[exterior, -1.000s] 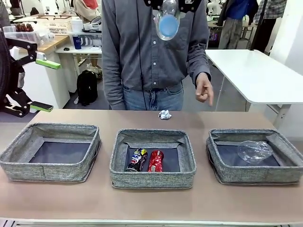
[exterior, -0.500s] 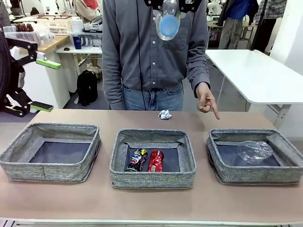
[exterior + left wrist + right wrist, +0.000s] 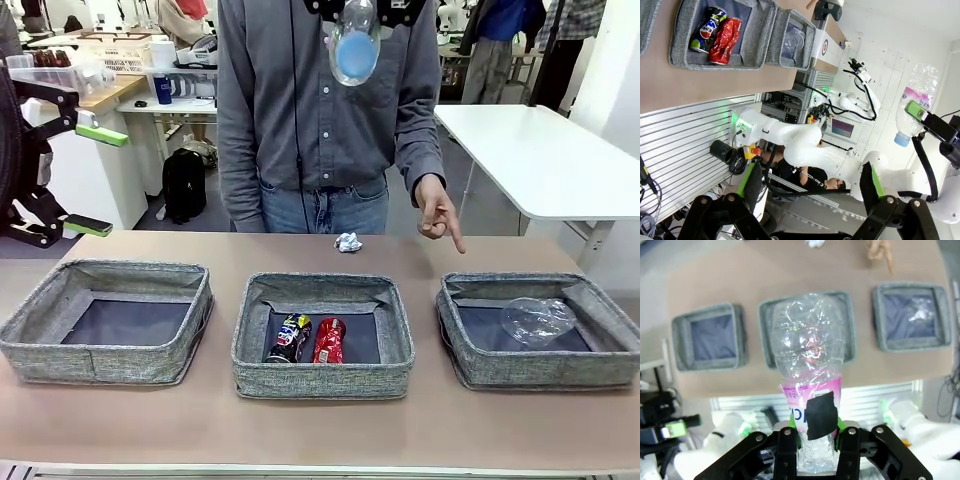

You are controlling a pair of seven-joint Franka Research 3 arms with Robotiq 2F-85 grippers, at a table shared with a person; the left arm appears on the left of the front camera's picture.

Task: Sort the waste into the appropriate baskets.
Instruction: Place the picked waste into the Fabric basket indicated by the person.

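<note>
The right claw is clamped round the neck end of a clear plastic bottle, green pads pressed either side of the pink label, and it hangs high above the worktop. From the front that same bottle shows at the top of the picture with its blue cap facing the camera, in front of the person's grey shirt. The left claw is spread wide, nothing between its fingers, off to the side of the worktop's near edge.

Down below, three grey baskets sit in a row. The left basket shows only its dark bottom. The middle basket holds two cans lying side by side and touching: the dark multicoloured can and the red can. The right basket has a crushed clear bottle lying in it. The paper ball sits on the far strip of the worktop, beyond the middle basket. The person's hand points a finger downward, above the far edge, towards the right basket.
</note>
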